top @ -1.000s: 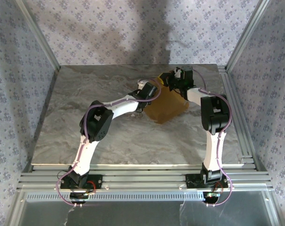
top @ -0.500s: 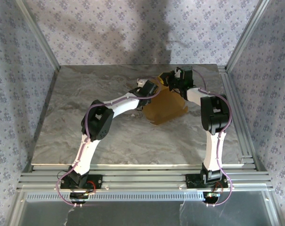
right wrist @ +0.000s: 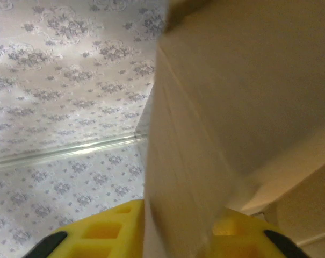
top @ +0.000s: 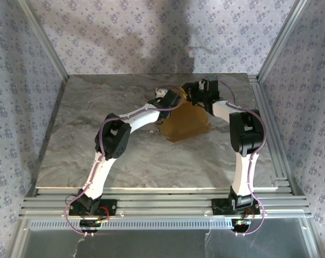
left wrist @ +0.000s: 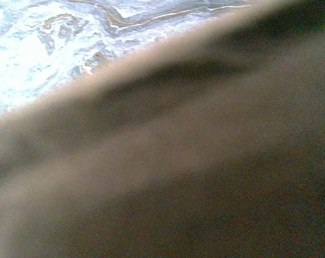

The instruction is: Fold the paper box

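Overhead, the paper box [top: 188, 122] lies right of centre in the upper half of the frame on the grey marble table [top: 98, 107], a tan sheet that looks lifted at its top end. There is lots of bare table to its left and below it. To the right there is a narrower strip before the metal rail [top: 268, 126], and the table's far edge runs just above the 2 wrists.

The box's top edge is hidden under those wrists. The left wrist camera gives a brown blur: cardboard close against the lens, with a wedge of marble in the upper-left corner. It is too soft to say whether the left jaws are apart or together.

Both arms come up from the bottom of the frame, elbows bowed outward, forearms angling in to meet over the box. The left gripper [top: 170, 100] is at its upper-left edge and the right gripper [top: 196, 94] at its upper-right. In the right wrist view, 2 yellow fingers [right wrist: 92, 234] sit along the bottom with a cardboard panel running down between them (being let go, by the look of it). Patterned wallpaper [right wrist: 60, 80] fills the left.
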